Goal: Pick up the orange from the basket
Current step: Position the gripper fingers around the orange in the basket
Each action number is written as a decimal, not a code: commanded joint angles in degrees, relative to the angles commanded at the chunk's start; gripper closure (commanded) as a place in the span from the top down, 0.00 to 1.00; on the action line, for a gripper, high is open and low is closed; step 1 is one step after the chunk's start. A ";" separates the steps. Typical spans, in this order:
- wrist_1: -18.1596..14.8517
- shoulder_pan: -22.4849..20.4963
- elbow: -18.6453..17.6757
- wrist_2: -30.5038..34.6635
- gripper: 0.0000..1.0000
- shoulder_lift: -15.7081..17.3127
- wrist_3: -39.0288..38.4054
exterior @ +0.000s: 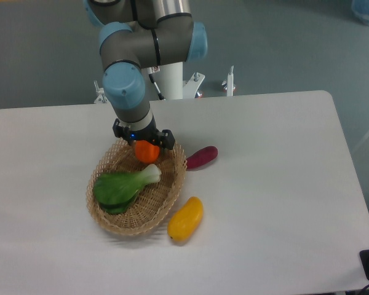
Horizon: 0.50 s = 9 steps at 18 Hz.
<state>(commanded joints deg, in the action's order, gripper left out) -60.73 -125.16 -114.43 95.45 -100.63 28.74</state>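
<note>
**Orange could slip out & fall back in**

The gripper point(146, 145) is open above the orange point(146, 152). The orange is lying in the back end of the basket point(104, 209). It is not lifted yet. It is still below the open fingers.

What could go wrong:

- The orange is round & smooth. With a grip too high up, it could pop out downward if the arm is moving fast or jerking.
- If it drops, it is probably landing in the basket or on the rim. From the rim it could roll off onto the table point(277, 203), maybe toward the purple veg point(202, 157) lying just beside the basket.
- The orange is low & near the lacy rim. Going sideways too early could bump it on the rim & knock it loose, or drag the basket along.
- The leafy green point(122, 186) is lying a bit apart from the orange, so prob. no trouble there. The yellow fruit point(186, 219) is outside the basket, out of the way.

Safest guess: going down first, slowly.
</note>
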 joint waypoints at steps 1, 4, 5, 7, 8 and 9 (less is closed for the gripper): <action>0.17 0.00 0.00 -0.09 1.00 -0.53 0.00; 0.35 0.00 0.00 -0.09 1.00 -1.50 0.18; 0.35 0.00 0.09 -0.09 1.00 -1.59 0.26; 0.26 0.00 0.00 0.00 1.00 -1.59 0.35; 0.26 0.00 0.09 -0.09 1.00 -1.68 0.35; 0.26 0.00 0.09 0.00 1.00 -1.76 0.35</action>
<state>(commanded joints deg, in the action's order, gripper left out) -60.47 -125.16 -114.35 95.45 -102.39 29.09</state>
